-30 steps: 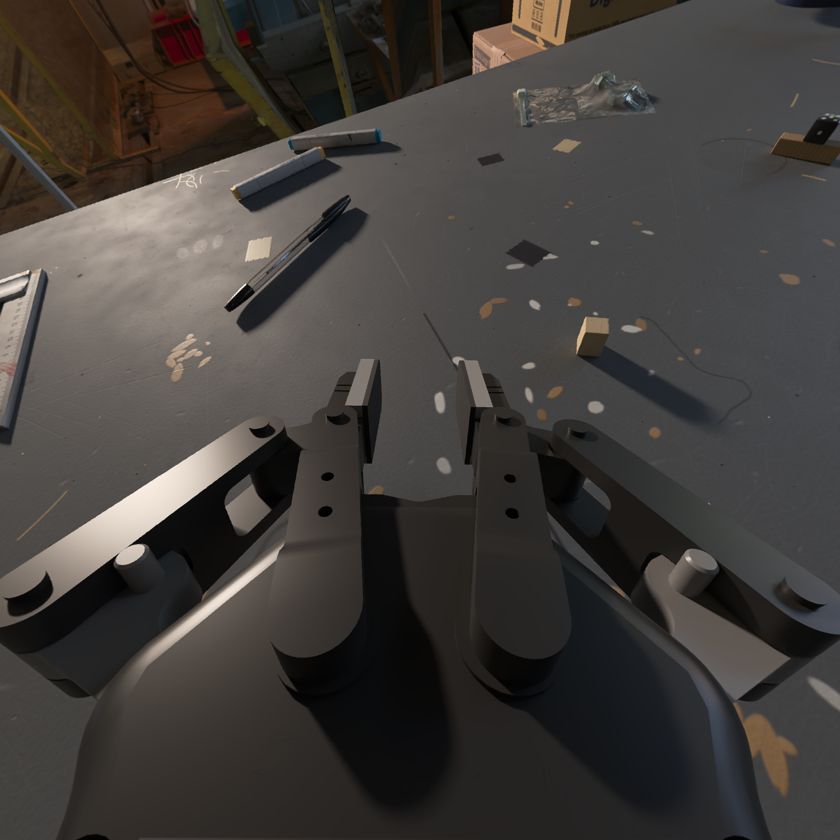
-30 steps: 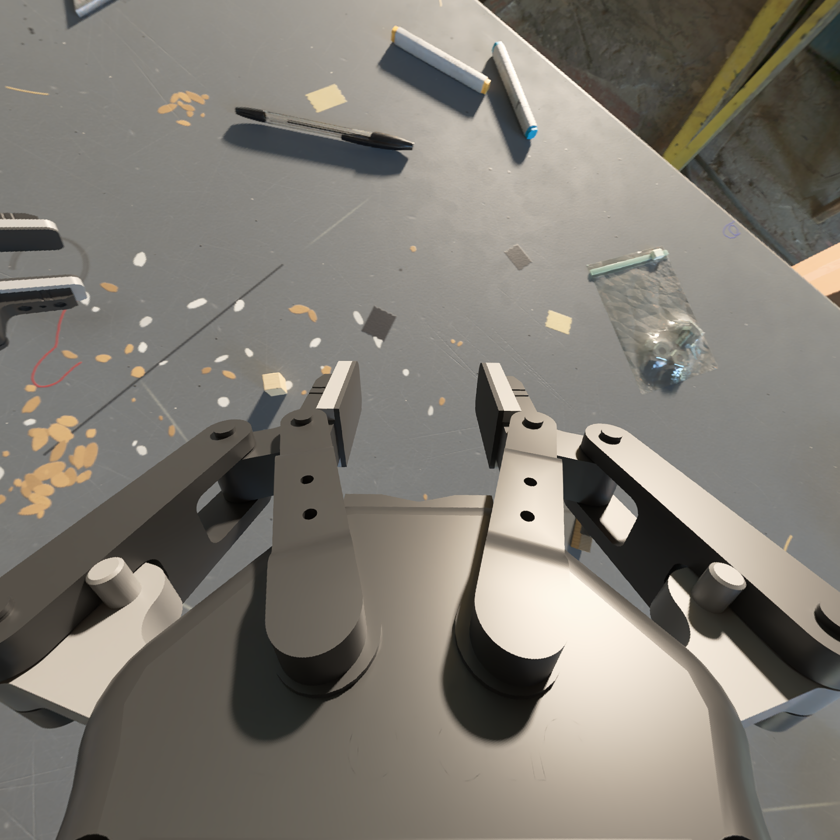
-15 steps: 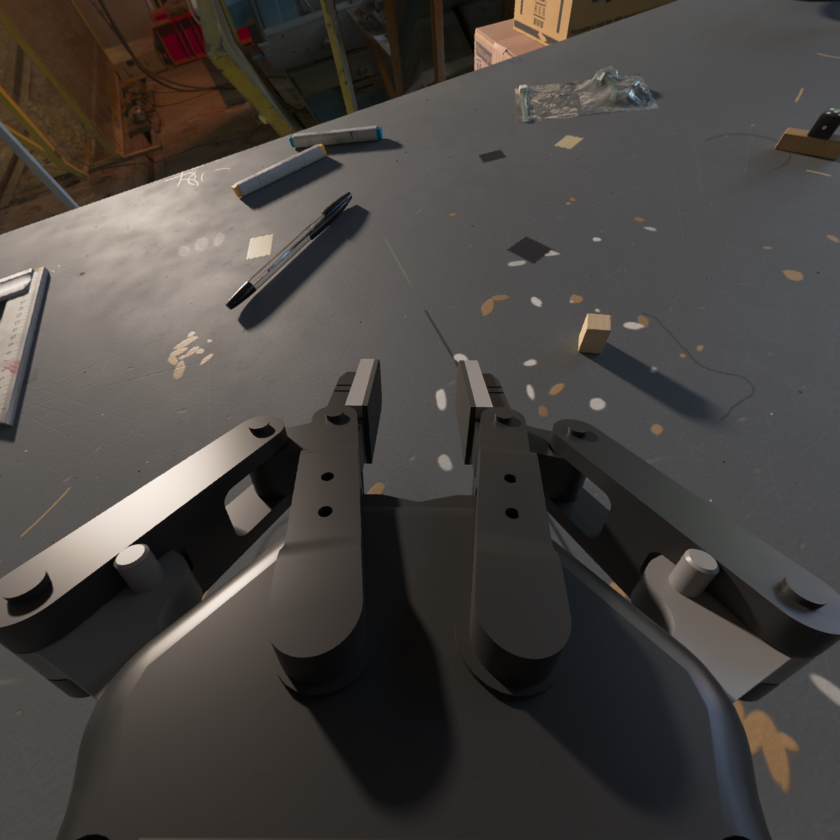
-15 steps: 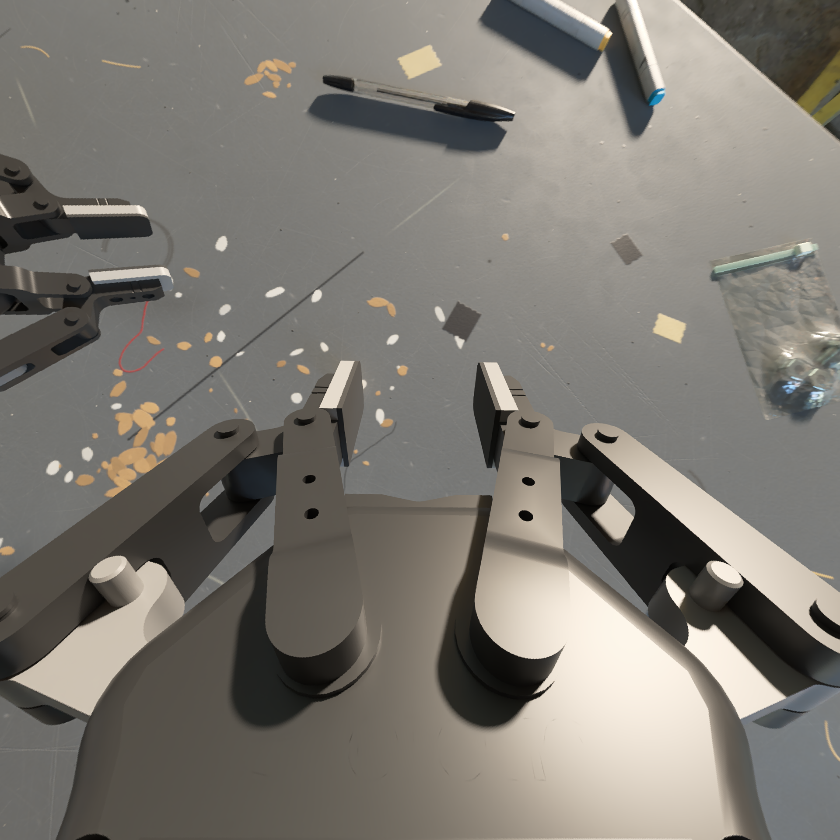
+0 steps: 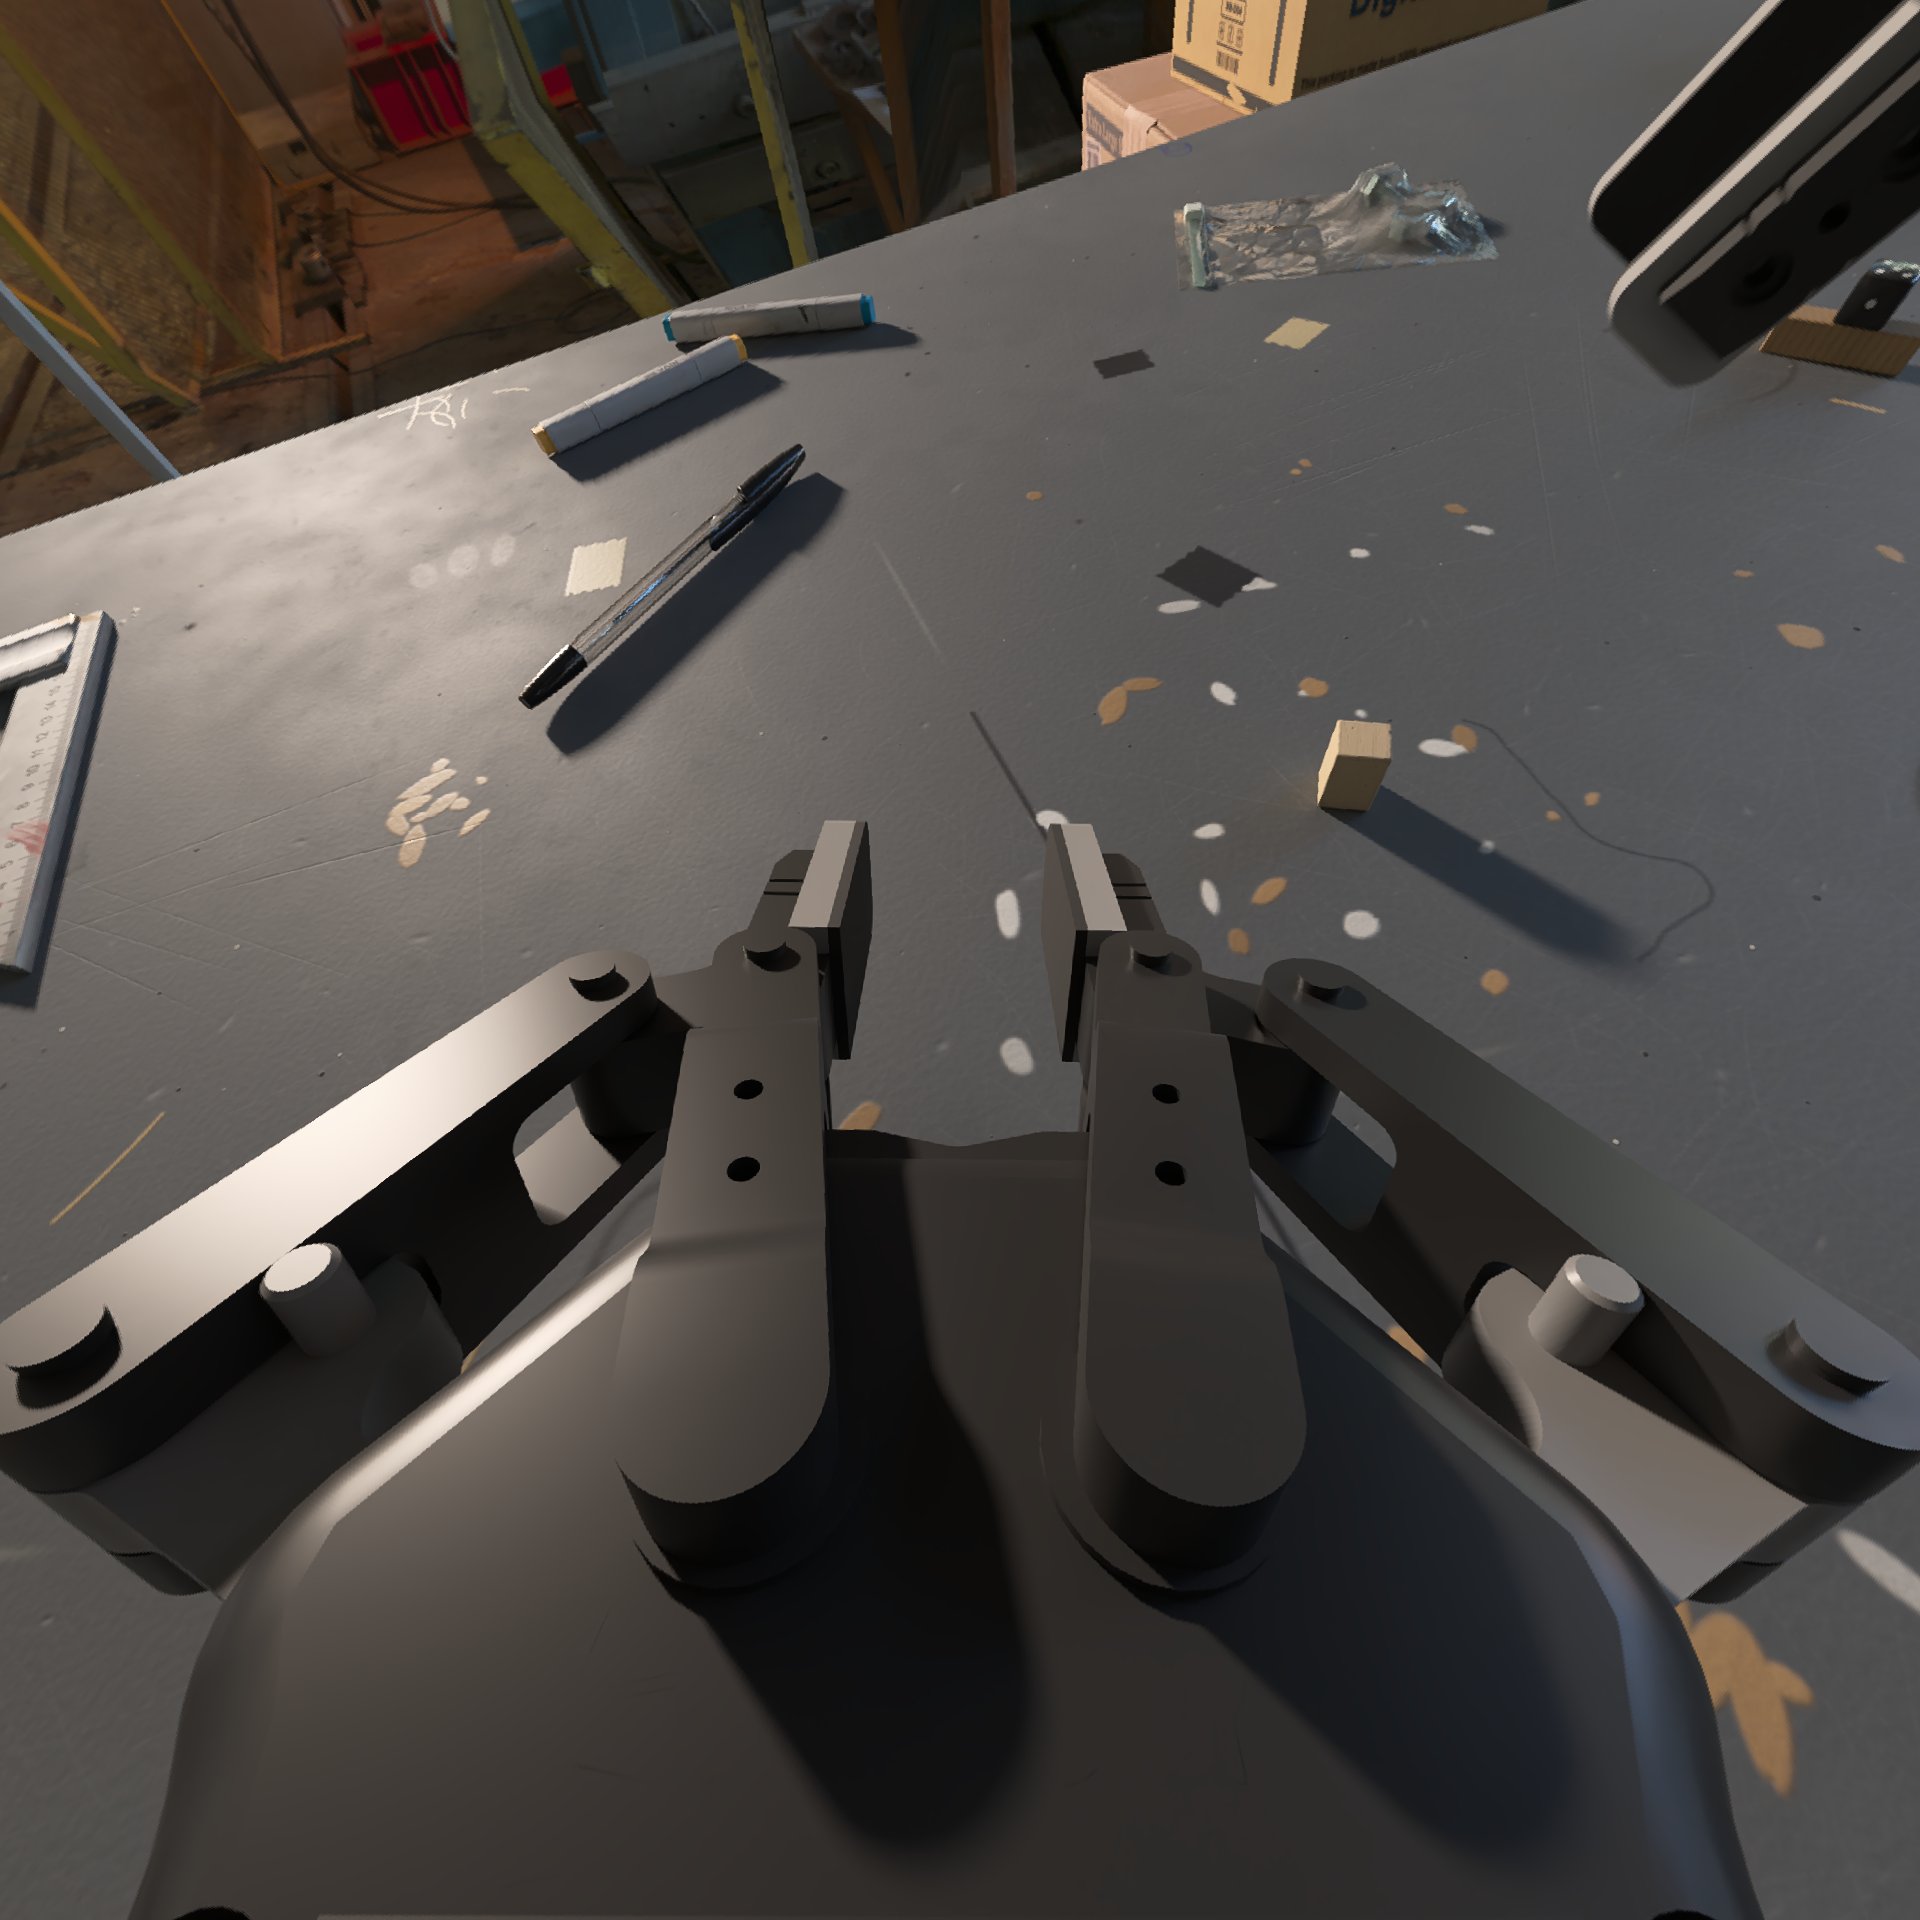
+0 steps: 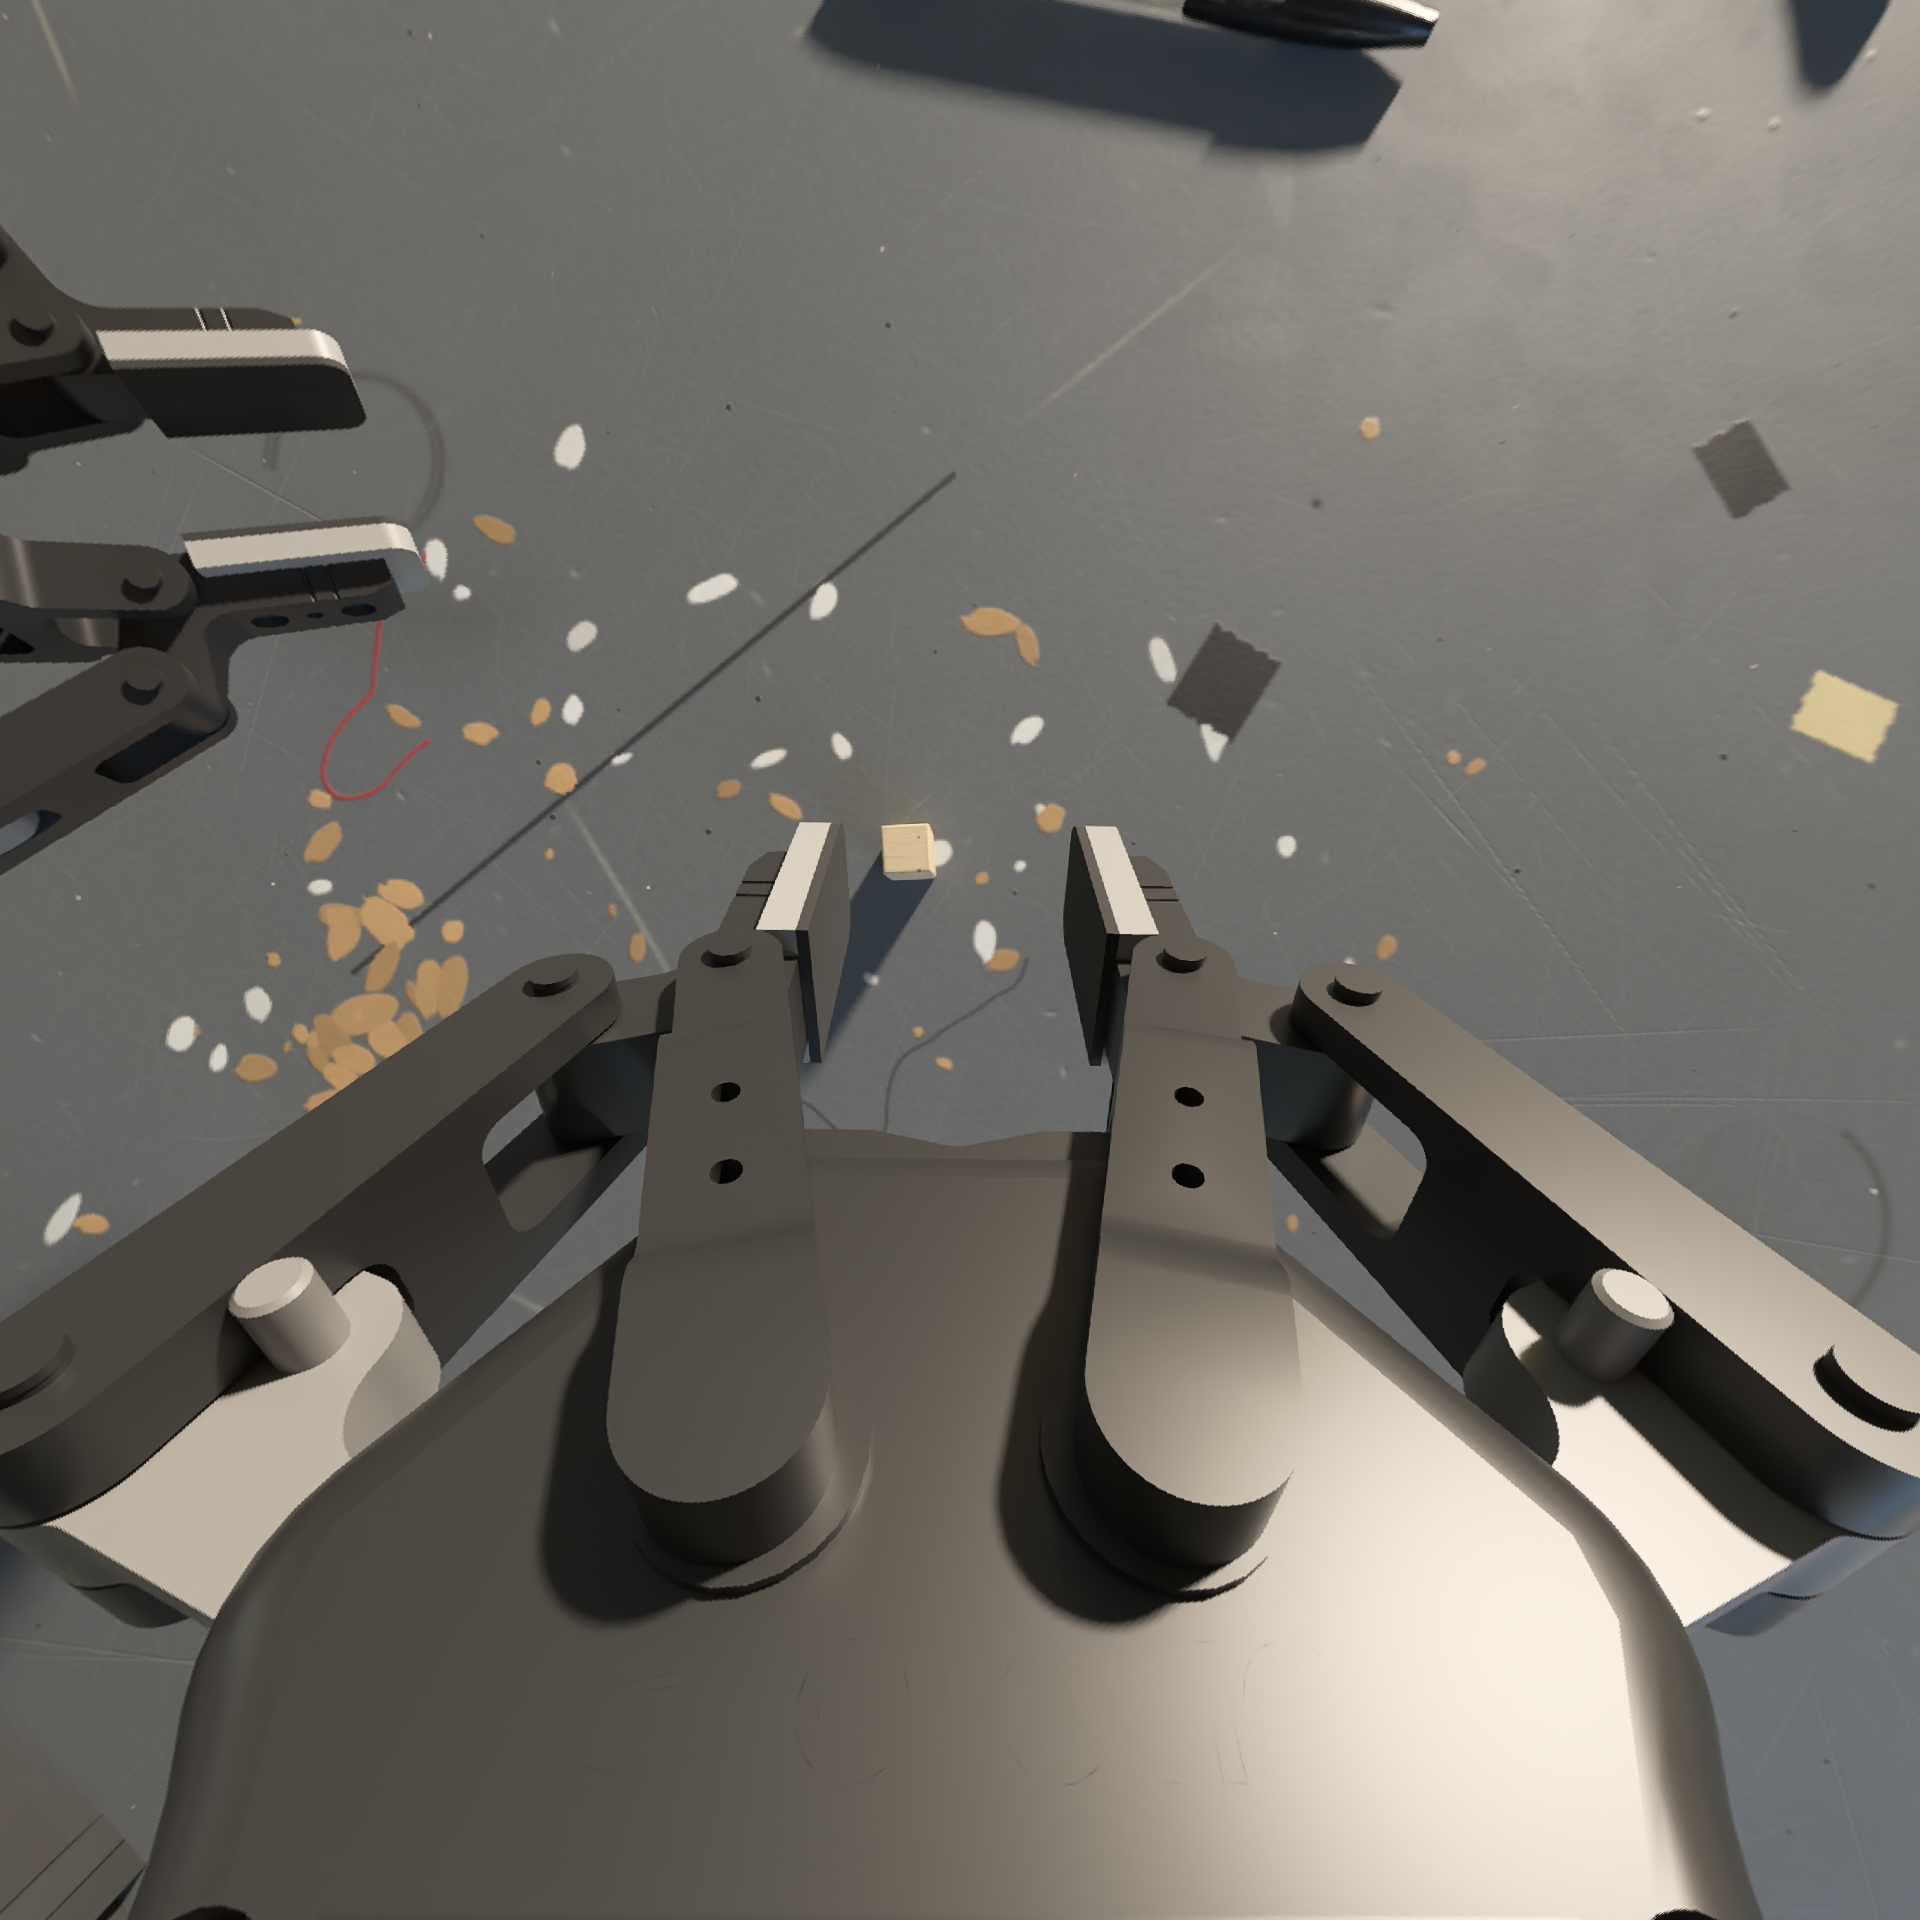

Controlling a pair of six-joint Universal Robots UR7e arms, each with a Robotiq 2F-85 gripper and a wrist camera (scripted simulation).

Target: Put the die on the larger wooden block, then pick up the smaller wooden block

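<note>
The smaller wooden block point(image 6: 907, 852) is a pale cube on the grey table, just past my right gripper point(image 6: 956, 878), which is open and empty above it; the cube shows in the gap, nearer the left fingertip. It also shows in the left wrist view point(image 5: 1354, 764), right of my left gripper point(image 5: 956, 873), which is open and empty above the table. The larger wooden block point(image 5: 1839, 348) lies at the far right with the dark die point(image 5: 1875, 296) on it, partly hidden by the right gripper's fingers point(image 5: 1766, 187). The left gripper point(image 6: 364, 468) shows at the left of the right wrist view.
A black pen point(image 5: 665, 577), two markers point(image 5: 639, 395), a clear bag of parts point(image 5: 1330, 223) and a metal square point(image 5: 42, 769) lie on the table. Cardboard boxes point(image 5: 1247, 62) stand past the far edge. A red wire point(image 6: 358, 717) lies near the left gripper.
My right gripper has moved over toward the small block, which now sits between its fingertips in view. Its fingers have entered the left wrist view at top right. The left gripper has barely moved.
</note>
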